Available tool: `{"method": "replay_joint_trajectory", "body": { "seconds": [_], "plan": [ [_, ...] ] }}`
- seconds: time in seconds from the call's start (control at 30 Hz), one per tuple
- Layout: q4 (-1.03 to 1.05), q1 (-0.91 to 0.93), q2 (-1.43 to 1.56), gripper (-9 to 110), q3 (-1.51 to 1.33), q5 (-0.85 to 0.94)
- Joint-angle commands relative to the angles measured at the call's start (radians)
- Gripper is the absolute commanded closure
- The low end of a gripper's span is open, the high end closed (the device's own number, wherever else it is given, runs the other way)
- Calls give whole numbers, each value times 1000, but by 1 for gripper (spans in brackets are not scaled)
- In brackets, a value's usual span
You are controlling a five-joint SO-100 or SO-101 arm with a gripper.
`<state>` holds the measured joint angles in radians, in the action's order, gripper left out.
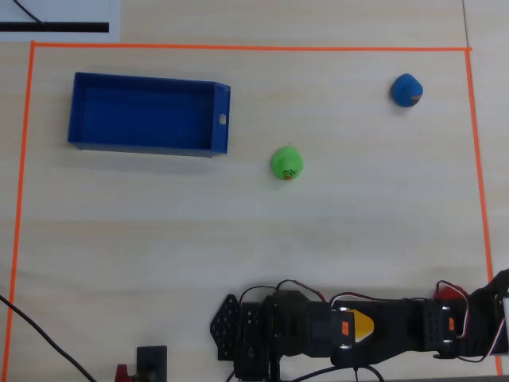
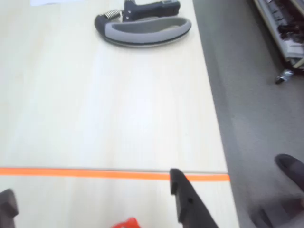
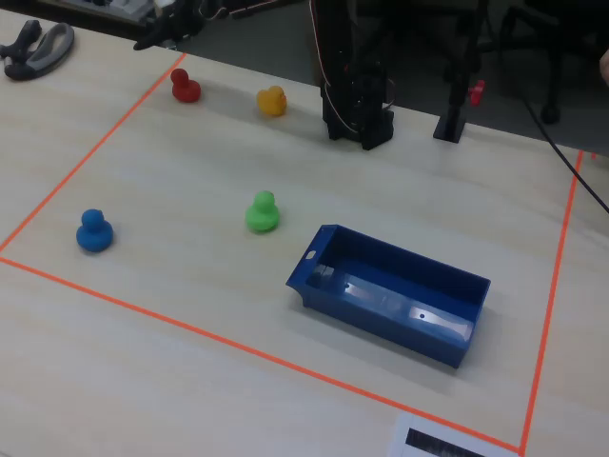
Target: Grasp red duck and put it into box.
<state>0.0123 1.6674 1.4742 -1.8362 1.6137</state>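
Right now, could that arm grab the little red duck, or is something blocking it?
Probably yes. The gripper hovers open just past the red duck, whose top shows between its fingers in the wrist view. Nothing lies between; the yellow duck sits apart.

Lab: taped table (image 3: pixel 190 143), office chairs (image 3: pixel 495 38).

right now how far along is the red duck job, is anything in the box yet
Nothing looks done: the box is empty and the red duck sits on the table near the orange tape corner. In hand: the gripper hangs just past that spot, the duck's red top showing at the bottom of the wrist view, not gripped. Left: grasp, carry, drop.
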Motion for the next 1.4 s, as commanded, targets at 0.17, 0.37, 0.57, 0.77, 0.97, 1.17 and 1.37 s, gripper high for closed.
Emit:
{"method": "replay_joint_trajectory", "body": {
  "seconds": [0.17,0.37,0.57,0.77,0.97,1.17,1.37],
  "plan": [
    [-92,29,-2,58,-109,87],
    [-92,44,-6,59,-163,138],
    [-67,37,-11,59,-195,163],
    [-81,20,-11,59,-264,186],
    [-89,-5,-12,59,-304,189],
    [-91,-17,-25,59,-302,183],
    [-91,-17,-69,59,-265,176]
  ]
}}
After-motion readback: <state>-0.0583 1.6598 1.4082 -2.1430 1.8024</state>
